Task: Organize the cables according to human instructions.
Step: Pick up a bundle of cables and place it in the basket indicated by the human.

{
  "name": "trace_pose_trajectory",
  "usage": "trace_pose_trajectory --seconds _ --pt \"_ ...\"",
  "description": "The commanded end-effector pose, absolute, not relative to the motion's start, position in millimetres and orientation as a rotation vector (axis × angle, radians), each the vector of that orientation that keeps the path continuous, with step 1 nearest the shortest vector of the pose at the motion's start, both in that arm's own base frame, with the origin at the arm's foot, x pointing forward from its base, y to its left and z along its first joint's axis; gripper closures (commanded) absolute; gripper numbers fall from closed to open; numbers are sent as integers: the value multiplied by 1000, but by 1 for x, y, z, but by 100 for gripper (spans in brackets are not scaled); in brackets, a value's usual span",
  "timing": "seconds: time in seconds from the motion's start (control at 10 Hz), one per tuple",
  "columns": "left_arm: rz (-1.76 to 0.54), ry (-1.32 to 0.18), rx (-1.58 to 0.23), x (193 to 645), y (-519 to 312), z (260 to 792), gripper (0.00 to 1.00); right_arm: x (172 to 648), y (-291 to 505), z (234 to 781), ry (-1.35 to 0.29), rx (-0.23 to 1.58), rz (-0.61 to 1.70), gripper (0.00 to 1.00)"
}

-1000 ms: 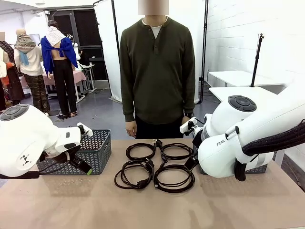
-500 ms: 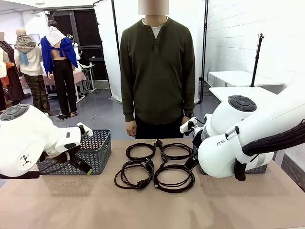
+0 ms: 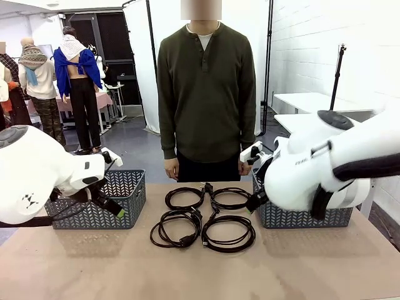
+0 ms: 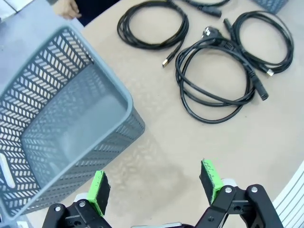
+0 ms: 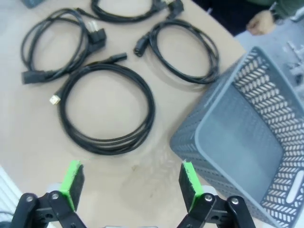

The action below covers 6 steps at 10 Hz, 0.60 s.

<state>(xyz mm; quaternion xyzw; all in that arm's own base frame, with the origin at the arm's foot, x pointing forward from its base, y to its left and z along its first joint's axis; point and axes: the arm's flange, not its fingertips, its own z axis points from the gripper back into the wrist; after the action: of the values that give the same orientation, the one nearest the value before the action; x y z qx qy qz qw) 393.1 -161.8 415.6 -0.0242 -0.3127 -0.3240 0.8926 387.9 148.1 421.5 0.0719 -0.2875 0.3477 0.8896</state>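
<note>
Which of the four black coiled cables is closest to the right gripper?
The near-right black coil, just ahead of the open right gripper; the other three lie farther off.

Left arm (image 3: 37, 181) and right arm (image 3: 312, 178): glossy white rounded shells, dark grey round joint caps (image 3: 335, 119), black hoses (image 3: 370, 167). Left gripper (image 4: 154, 183) and right gripper (image 5: 130, 183): black bodies with silver screws (image 4: 228, 190); fingers (image 4: 99, 190) carry ribbed green pads. Person (image 3: 206, 94): dark olive long-sleeved buttoned shirt over a white undershirt.

The table (image 3: 94, 269) is faced frontally; the cables (image 4: 256, 85) are shared, seen downward (fairly near) beyond the left gripper (image 4: 154, 185) and right gripper (image 5: 131, 183).
</note>
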Motion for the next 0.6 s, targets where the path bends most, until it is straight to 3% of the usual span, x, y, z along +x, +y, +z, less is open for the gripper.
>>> trace_pose_trajectory --seconds 0.0,0.5 --pt "-767 -650 -146 383 -133 432 0 387 108 445 -600 229 812 0" --pt "-876 -664 -232 375 -93 475 0 385 73 478 -655 317 886 0"
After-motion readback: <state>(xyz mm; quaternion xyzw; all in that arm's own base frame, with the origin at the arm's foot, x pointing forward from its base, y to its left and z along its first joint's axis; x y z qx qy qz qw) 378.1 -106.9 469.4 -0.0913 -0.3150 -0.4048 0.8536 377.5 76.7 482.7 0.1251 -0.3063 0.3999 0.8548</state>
